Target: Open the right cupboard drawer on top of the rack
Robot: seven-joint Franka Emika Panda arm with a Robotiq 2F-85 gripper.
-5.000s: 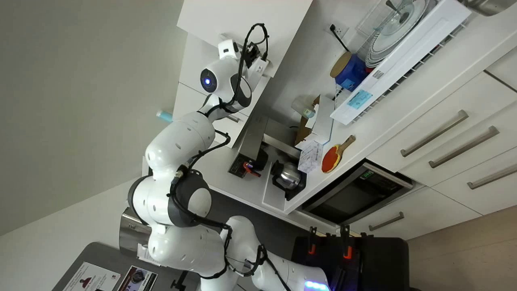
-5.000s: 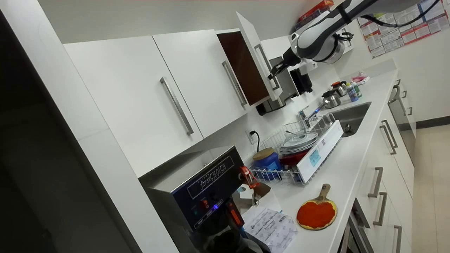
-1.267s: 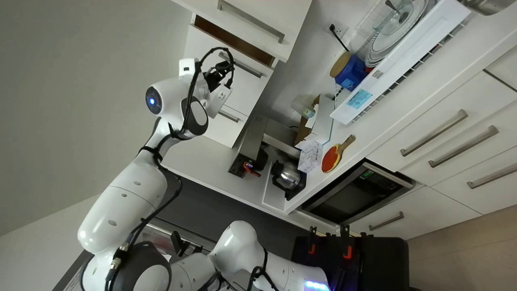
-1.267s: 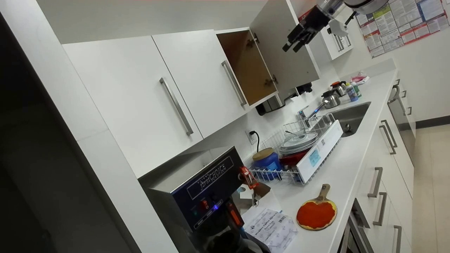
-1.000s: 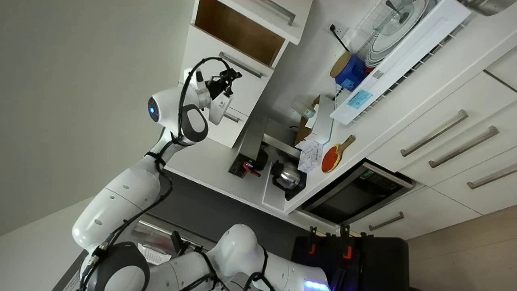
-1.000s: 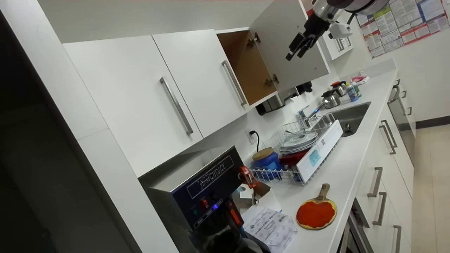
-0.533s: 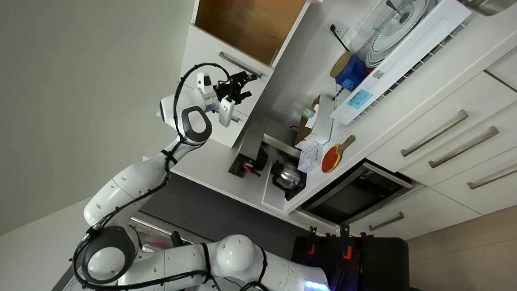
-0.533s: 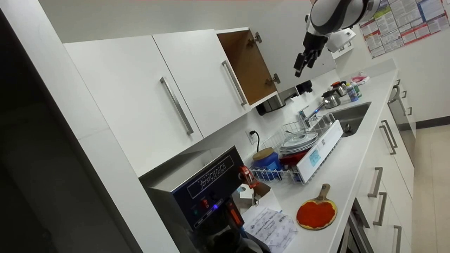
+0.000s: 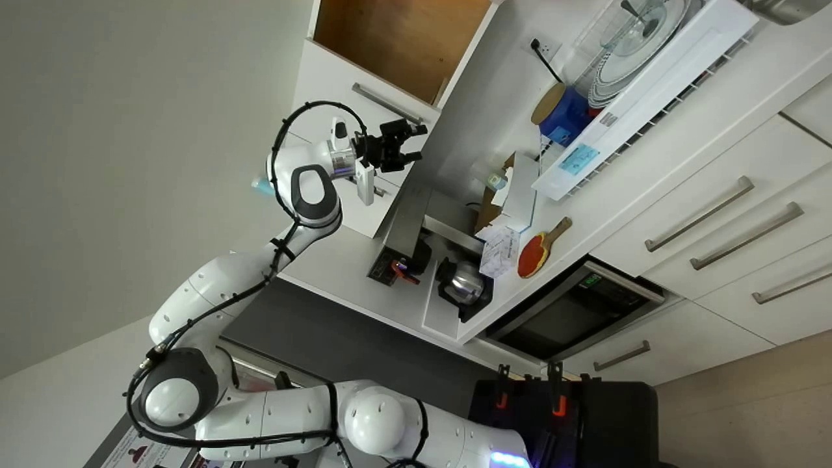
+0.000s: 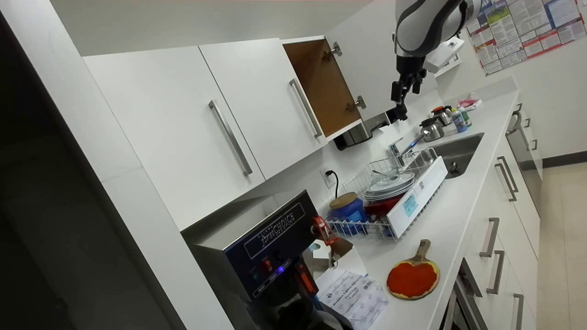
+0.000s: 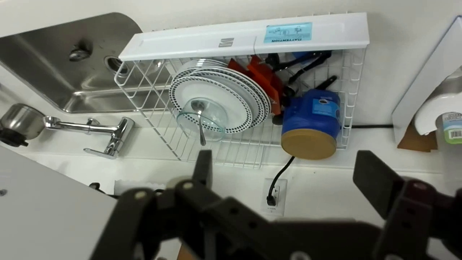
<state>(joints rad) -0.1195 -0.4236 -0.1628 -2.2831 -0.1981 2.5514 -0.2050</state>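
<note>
Over the past second, the flat white right-hand cupboard door (image 10: 367,62), mounted higher than the white wire dish rack (image 11: 202,42), has swung wider, baring the brown wooden interior (image 9: 403,45), and the black two-fingered gripper (image 11: 284,160) has sunk lower toward the rack. The gripper's fingers are spread with nothing between them; the door looks opened far enough, so backing clear seems all that remains.

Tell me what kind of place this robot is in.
Most likely a kitchen, though whether home or workplace I can't say for sure: there's a metal sink, several plates, and what looks like a built-in oven.
</note>
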